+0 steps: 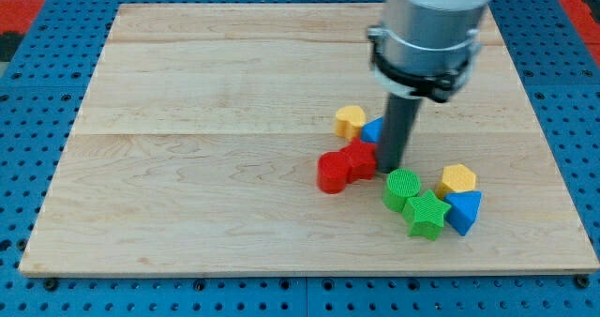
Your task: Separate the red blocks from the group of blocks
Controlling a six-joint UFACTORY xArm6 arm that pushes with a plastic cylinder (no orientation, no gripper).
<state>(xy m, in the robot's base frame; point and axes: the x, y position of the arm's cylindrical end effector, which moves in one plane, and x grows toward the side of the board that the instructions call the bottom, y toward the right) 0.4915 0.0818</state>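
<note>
1. the view's left half of the wooden board [187,120] is left open.
2. the right is blocked by the green cylinder [402,188], green star [426,214], blue triangle [464,211] and yellow block [457,179].

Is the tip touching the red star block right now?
Touching: in the camera view my tip sits flush against the red star block on its right side, no board showing between them.

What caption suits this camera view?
My tip presses beside the red star and red cylinder.
</note>
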